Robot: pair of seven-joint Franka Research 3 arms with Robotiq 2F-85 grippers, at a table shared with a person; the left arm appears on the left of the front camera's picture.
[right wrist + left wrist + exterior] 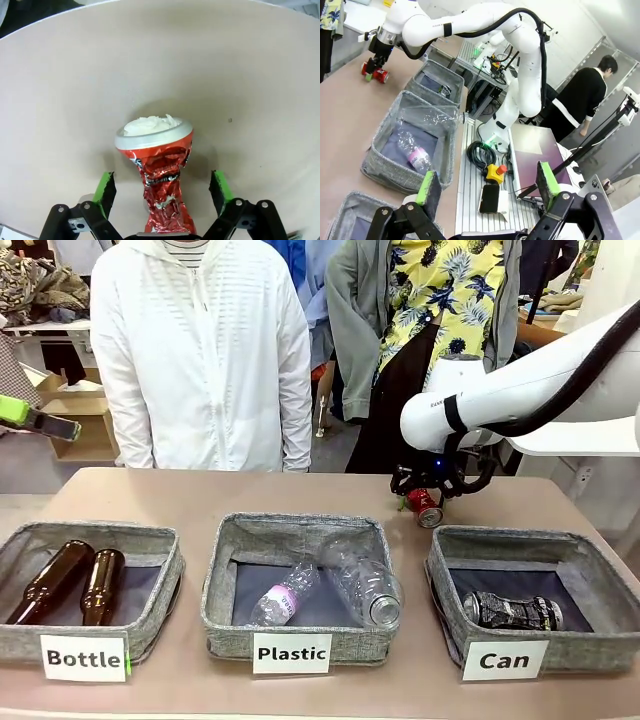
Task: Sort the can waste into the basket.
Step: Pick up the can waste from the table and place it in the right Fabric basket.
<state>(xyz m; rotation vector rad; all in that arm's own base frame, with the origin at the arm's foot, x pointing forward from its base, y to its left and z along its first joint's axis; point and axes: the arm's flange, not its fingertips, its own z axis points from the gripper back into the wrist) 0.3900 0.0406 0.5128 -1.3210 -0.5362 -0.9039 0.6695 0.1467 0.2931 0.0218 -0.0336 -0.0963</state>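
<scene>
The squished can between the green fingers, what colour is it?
Red with a silver rim: the crushed can, clearest in the right wrist view.

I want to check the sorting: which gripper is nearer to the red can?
The right gripper: its open fingers stand on either side of the red can. The left gripper hangs far off, beyond the Plastic bin.

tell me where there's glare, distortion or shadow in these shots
Right wrist view: wide-angle bend curves the table edge; the red can is sharp between the open right gripper, with a soft shadow beside it. Front view: even light, glints on the clear plastic bottles. Left wrist view: left gripper fingers loom large.
</scene>
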